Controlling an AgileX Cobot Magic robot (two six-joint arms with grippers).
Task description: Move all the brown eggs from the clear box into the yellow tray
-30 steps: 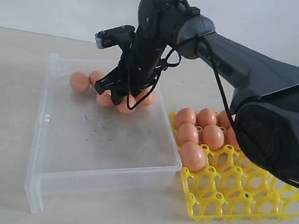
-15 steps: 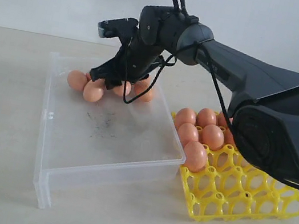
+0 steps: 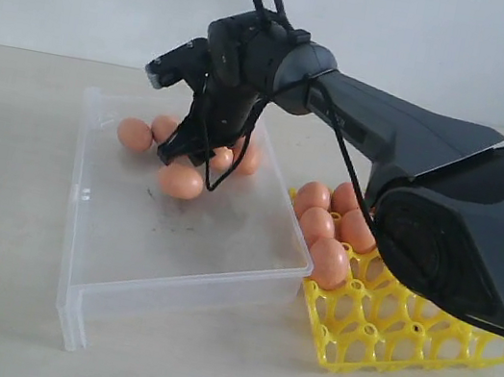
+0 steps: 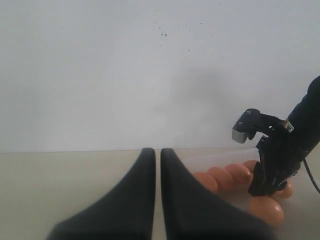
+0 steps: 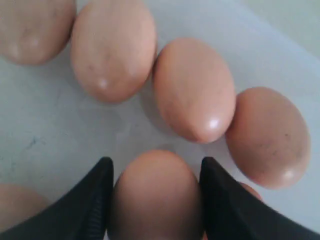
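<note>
right tool | pinching one smooth orange-brown oval egg, by the look | low inside the shallow clear plastic box | bright yellow lattice egg tray sits at 4 o'clock, right arm nearer | left tool pressed together

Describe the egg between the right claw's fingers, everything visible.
The egg is a smooth orange-brown oval, faintly speckled, with a dull sheen. It sits between the two black fingers of the right claw, which hug both its sides, and one end pokes out past their tips. It is over the clear box, close to the other eggs. Whether it rests on the floor or hangs just above it cannot be told.
</note>
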